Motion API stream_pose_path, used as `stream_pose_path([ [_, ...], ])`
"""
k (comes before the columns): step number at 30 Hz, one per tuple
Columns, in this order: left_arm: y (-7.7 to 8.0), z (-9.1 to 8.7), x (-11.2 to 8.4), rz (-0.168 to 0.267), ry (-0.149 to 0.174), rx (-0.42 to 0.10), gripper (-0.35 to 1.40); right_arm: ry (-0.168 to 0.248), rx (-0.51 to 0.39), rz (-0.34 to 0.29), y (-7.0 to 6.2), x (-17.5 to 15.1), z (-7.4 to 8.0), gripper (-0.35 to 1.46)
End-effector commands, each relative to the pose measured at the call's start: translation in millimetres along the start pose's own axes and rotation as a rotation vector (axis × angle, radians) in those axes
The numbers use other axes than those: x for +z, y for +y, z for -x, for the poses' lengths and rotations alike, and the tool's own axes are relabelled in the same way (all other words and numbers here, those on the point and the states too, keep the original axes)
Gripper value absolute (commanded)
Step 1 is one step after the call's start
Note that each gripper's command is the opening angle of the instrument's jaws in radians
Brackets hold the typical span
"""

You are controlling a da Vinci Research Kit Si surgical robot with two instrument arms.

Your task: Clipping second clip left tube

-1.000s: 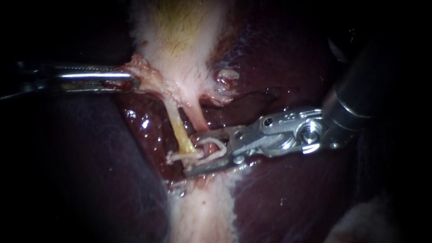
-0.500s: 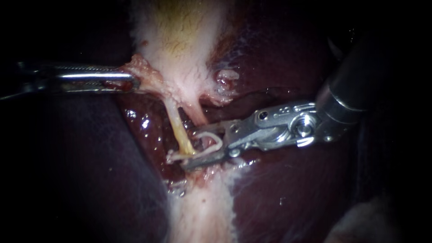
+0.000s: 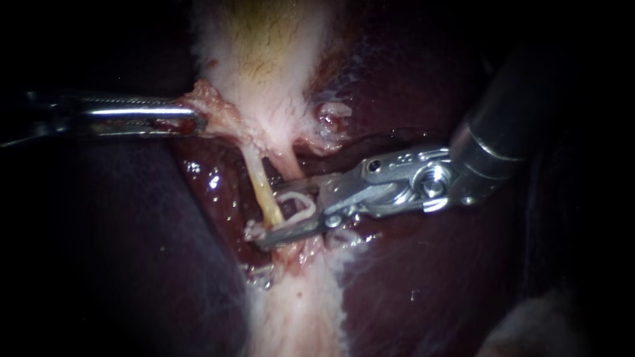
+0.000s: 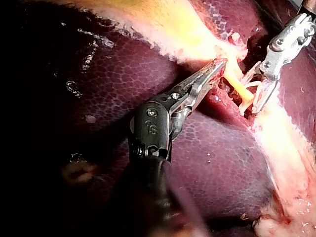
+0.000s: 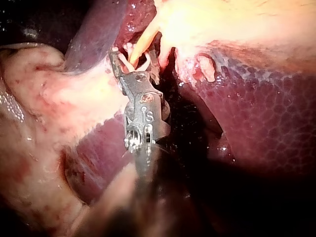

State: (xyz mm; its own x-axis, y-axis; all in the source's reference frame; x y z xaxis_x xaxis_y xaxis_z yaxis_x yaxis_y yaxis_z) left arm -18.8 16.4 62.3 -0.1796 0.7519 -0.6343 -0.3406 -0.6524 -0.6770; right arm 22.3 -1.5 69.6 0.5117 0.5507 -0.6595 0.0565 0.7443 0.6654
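Bench surgery on a pig's liver [image 3: 423, 277]: the right instrument [image 3: 276, 213] carries an open white clip [image 3: 305, 210] between its 2 parted jaws, which straddle the lower end of the yellow left tube [image 3: 261, 188]. The left instrument [image 3: 192, 120], its jaws closed on pale tissue [image 3: 215, 109], holds it out sideways below the gallbladder [image 3: 264, 59].

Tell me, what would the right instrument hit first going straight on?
Probably the yellowish left tube, lying at the tips of the right instrument and its open clip; depth is hard to judge.
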Motion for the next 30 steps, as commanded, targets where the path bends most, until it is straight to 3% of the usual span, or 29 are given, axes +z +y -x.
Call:
stream_pose_path([
  [1, 0.0, 0.0, 0.0, 0.0, 0.0, 0.0, -0.35, 0.004, 0.001, -0.008, -0.1, 0.2, 0.0, 0.48],
  [11, 0.0, 0.0, 0.2, -0.001, 0.0, 0.0, -0.35, 0.077, 0.004, -0.085, -1.7, 1.4, -0.6, 0.48],
  [20, -0.1, 0.1, 0.1, 0.0, 0.0, 0.001, -0.35, 0.09, -0.002, -0.115, -3.1, 1.5, -1.1, 0.49],
  [30, -0.2, 0.1, 0.0, 0.001, 0.0, 0.001, -0.35, 0.118, -0.017, -0.176, -7.0, 1.4, -2.1, 0.5],
])
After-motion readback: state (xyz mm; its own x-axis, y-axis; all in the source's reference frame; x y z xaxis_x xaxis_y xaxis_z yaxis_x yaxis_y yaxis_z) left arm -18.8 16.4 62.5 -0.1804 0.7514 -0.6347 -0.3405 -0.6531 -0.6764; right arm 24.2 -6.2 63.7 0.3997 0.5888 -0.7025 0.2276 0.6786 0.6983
